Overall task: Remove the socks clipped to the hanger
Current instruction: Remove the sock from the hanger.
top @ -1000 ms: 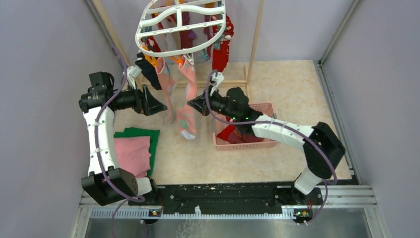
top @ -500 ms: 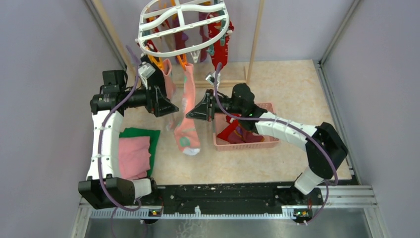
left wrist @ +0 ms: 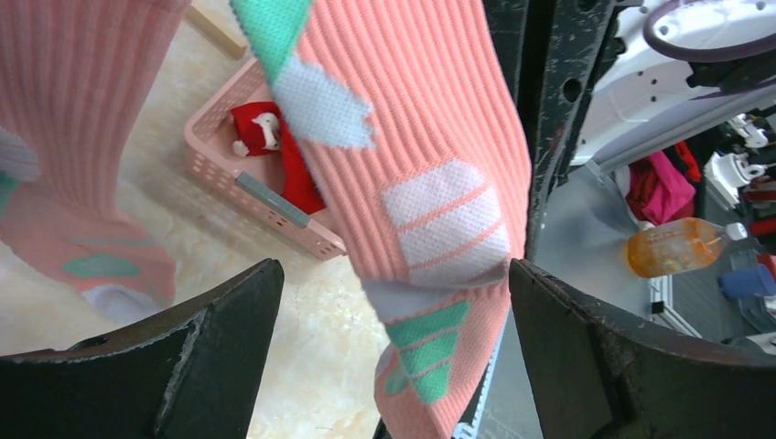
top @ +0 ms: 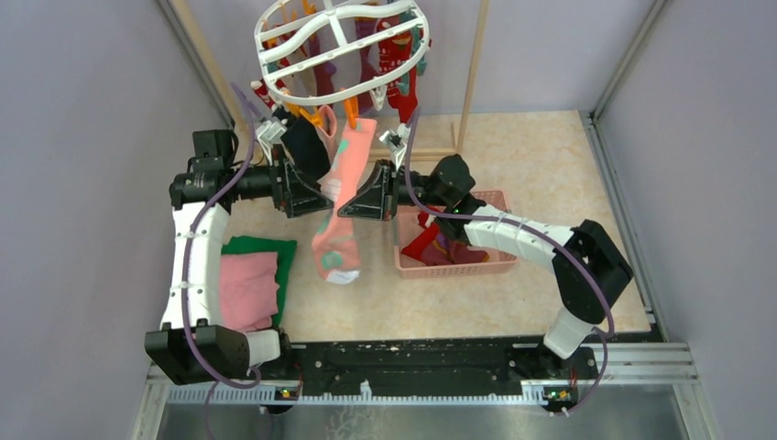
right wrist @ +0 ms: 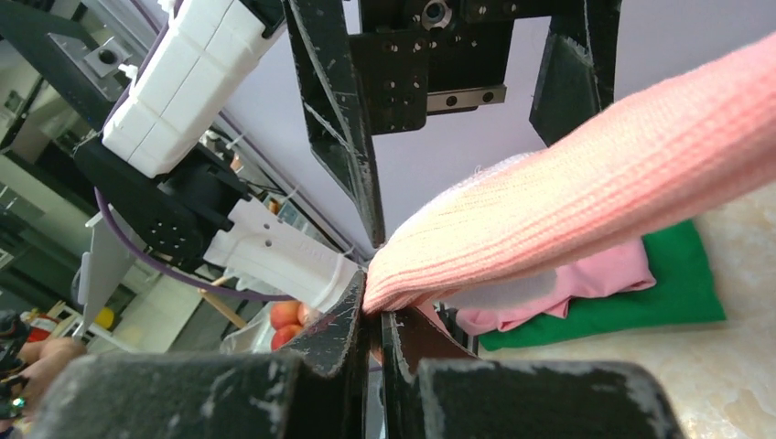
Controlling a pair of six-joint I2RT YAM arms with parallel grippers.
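Right pincer (top: pixel 355 203) shut tight on pink sock (top: pixel 334 247), frame centre. Left pincer (top: pixel 307 188) wide open, empty. Sock looks soft, light, limp; best held near orange clip (top: pixel 351 108).

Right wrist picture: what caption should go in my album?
Right gripper pinching the pink sock, with pink and green cloths behind.

- Left arm (top: pixel 188 266): upper link stands toward 12 o'clock from its base at the near edge. The wrist is turned so the tool faces 3 o'clock.
- Left gripper (top: pixel 316 194): jaws spread wide, nothing clamped.
- Right arm (top: pixel 522 240): elbow out at 3 o'clock, forearm reaching toward 10 o'clock.
- Right gripper (top: pixel 346 211): faces 9 o'clock, fingers (right wrist: pixel 334 315) pinched tight on a pink sock (right wrist: pixel 595 201).
- The grippers face each other, tips close.
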